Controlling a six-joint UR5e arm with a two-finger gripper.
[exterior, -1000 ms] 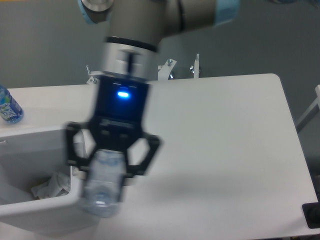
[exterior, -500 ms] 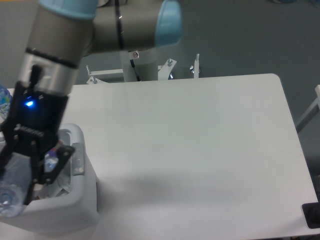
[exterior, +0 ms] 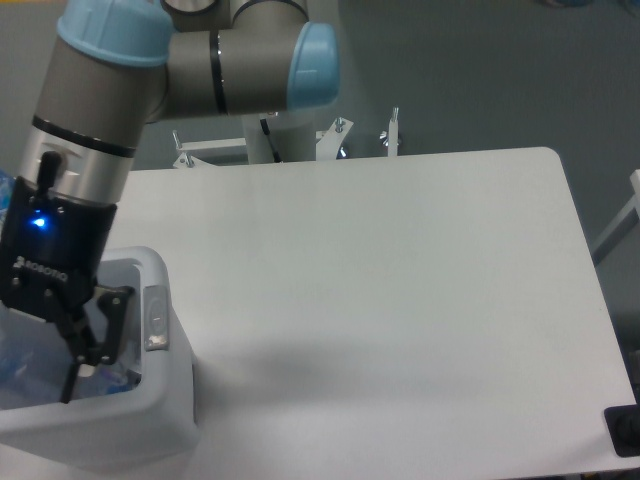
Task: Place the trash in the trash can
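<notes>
The trash can (exterior: 140, 425), a white bin with a grey tab (exterior: 155, 318) on its rim, stands at the table's front left corner. My gripper (exterior: 40, 360) hangs low over the can's opening. Only its right finger (exterior: 95, 335) shows; the left one is cut off by the frame edge. A blurred clear shape, the crushed bottle (exterior: 15, 355), sits between the fingers inside the can's rim, and the gripper looks open. A bluish scrap of trash (exterior: 112, 378) shows at the can's bottom beside the finger. The flat packet is hidden.
The white table (exterior: 400, 300) stretches right from the can. A sliver of a blue-labelled bottle (exterior: 4, 185) peeks out at the far left behind the arm. Metal brackets (exterior: 390, 130) stand behind the table's back edge.
The gripper has carried the crushed bottle left from beside the can's right wall to over its opening, then lowered slightly into it.
</notes>
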